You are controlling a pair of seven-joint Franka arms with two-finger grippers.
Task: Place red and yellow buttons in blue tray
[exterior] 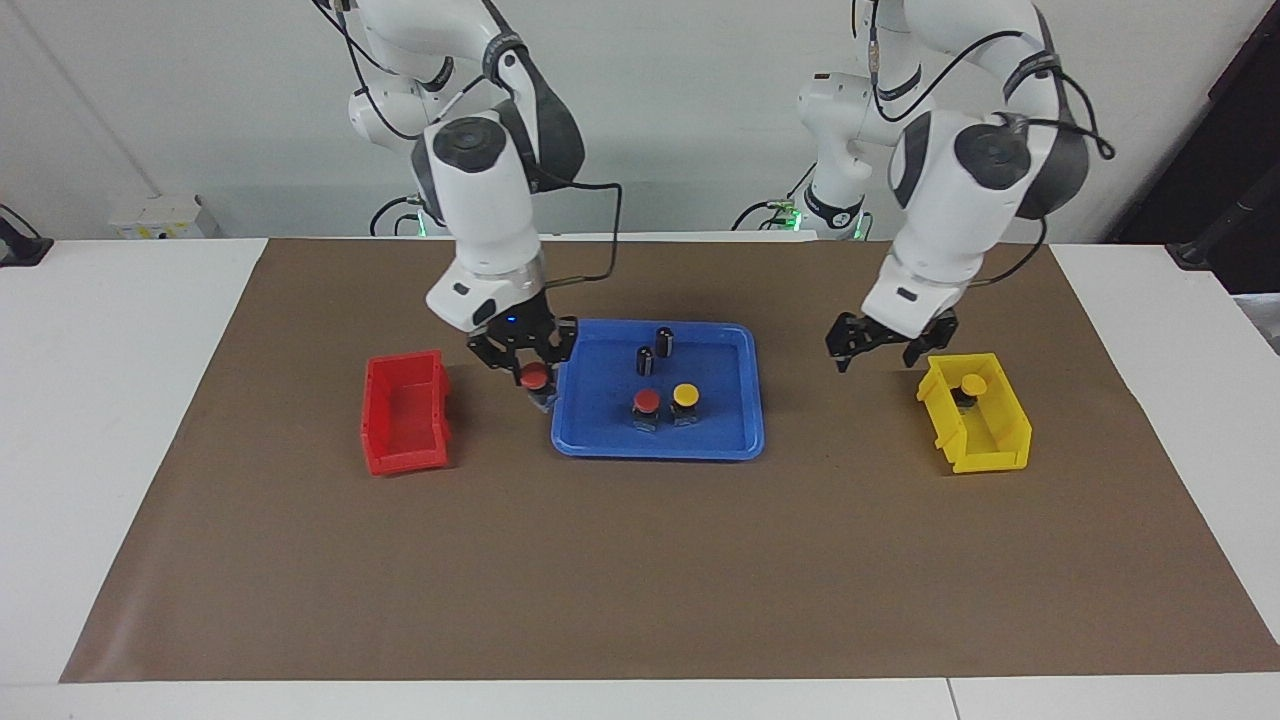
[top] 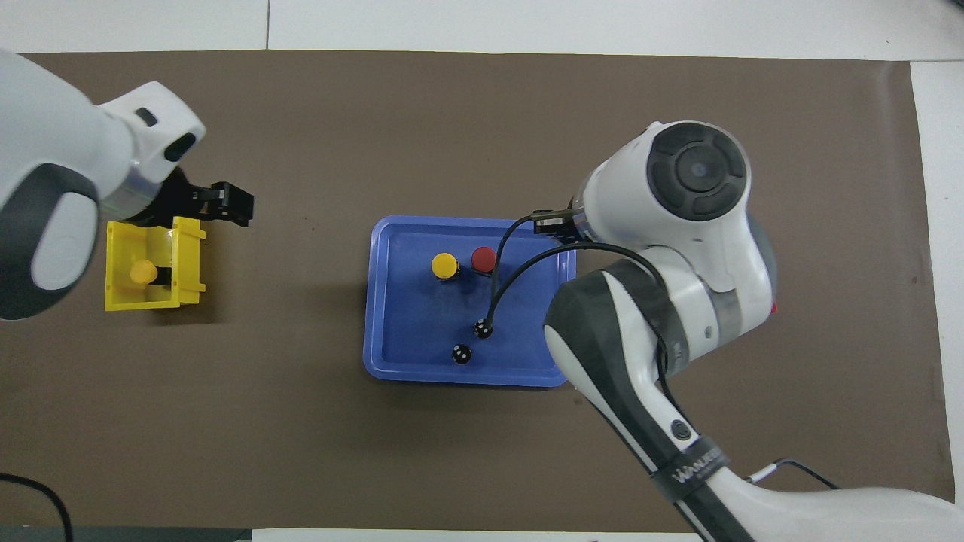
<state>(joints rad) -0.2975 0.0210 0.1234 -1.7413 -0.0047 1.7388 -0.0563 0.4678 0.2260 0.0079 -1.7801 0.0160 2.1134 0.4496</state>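
The brown mat [exterior: 640,560] is covering the table, and the blue tray [exterior: 600,440] is lying mid-mat, already carrying a red button [exterior: 646,401] and a yellow button [exterior: 685,395] side by side; two dark cylinders [exterior: 654,352] are standing in it nearer the robots, probably the only things crowding a drop; the red bin [exterior: 405,415] is sitting empty, well apart from the right gripper [exterior: 534,375], whose fingers are clamped together on the second red button [exterior: 536,377], hanging over the tray's rim, seemingly to set it inside; the yellow bin [exterior: 975,412] is holding the last yellow button [exterior: 972,385] just below the left gripper [exterior: 880,340], whose fingers are standing apart, empty, likely readying to reach in
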